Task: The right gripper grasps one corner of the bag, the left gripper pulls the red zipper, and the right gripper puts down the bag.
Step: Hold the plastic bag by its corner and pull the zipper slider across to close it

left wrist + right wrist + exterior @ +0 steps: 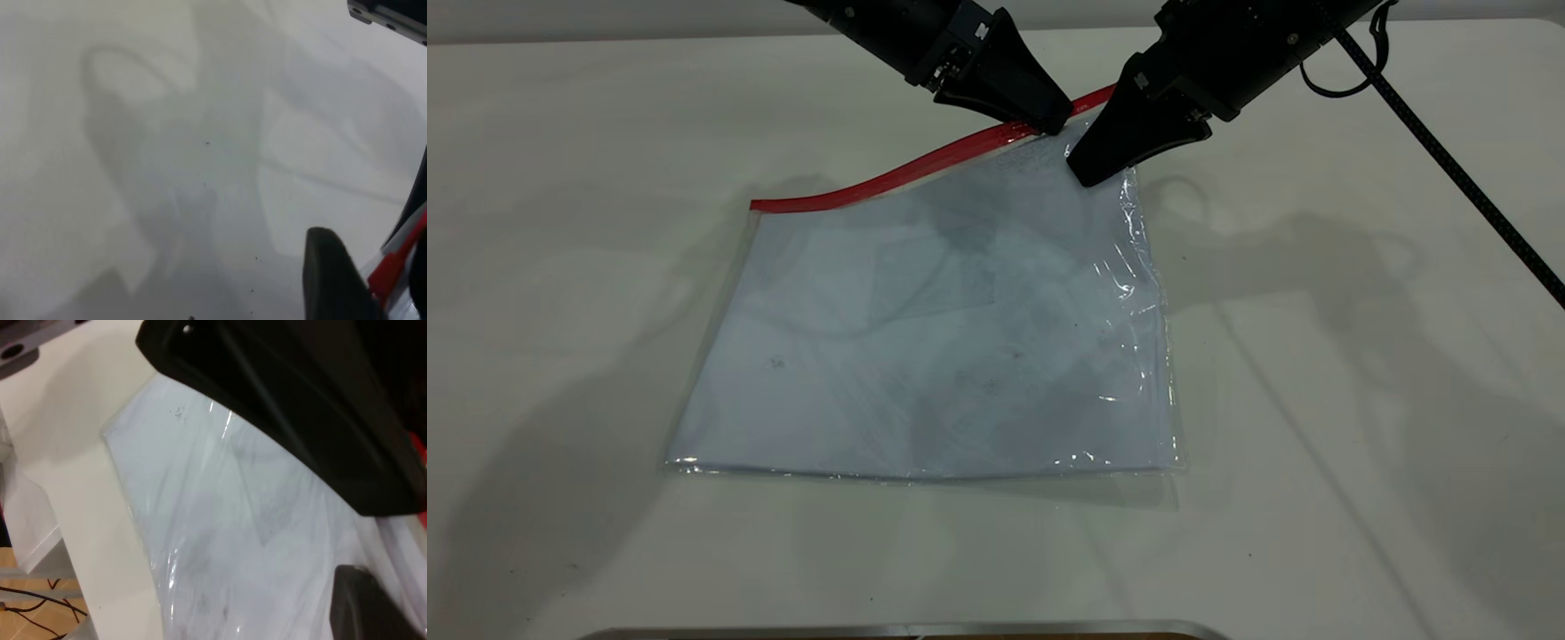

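Both arms meet at the bag's far right corner

The desk point(1316, 400) carries the bag point(934, 356), its far right corner lifted by the right gripper point(1089, 169), jaws clamped on the bag. The left gripper point(1054, 120) has jaws closing on the red zipper point(889, 178); pulling should run leftward along the strip while the right holds firm.

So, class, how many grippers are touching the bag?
2. The left gripper is at the red zipper near the bag's far corner; the right gripper is on that corner, beside it.
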You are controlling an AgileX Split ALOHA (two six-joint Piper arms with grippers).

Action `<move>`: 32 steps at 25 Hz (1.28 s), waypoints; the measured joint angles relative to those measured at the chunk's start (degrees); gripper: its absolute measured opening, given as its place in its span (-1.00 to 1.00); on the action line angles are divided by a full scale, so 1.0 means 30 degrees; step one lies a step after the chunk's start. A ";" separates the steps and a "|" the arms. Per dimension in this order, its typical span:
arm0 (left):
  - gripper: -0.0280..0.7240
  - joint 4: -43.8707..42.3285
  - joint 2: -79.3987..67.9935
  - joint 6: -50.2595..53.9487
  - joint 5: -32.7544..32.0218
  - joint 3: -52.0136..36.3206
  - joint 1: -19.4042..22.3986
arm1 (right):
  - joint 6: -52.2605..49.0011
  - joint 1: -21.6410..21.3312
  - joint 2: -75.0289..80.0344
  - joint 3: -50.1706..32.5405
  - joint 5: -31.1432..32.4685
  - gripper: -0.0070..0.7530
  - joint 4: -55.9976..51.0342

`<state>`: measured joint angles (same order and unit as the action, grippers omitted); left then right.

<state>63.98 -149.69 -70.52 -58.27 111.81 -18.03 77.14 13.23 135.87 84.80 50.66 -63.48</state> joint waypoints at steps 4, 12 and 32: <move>-0.41 0.0000 0.0000 0.0000 0.0022 0.0000 0.0000 | 0.0000 0.0000 0.0000 0.0000 0.0004 -0.89 -0.0084; -0.76 0.0000 0.0000 -0.0391 0.0005 0.0000 0.0020 | 0.0000 -0.0055 0.0017 0.0005 0.0026 -0.89 -0.0192; -0.76 -0.0435 0.0019 -0.0431 -0.0538 0.0157 0.1324 | 0.0667 -0.1247 0.0113 0.0022 0.1137 -0.89 -0.3168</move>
<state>62.67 -149.63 -71.82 -59.89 112.28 -14.06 79.14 9.49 136.21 84.87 54.08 -72.98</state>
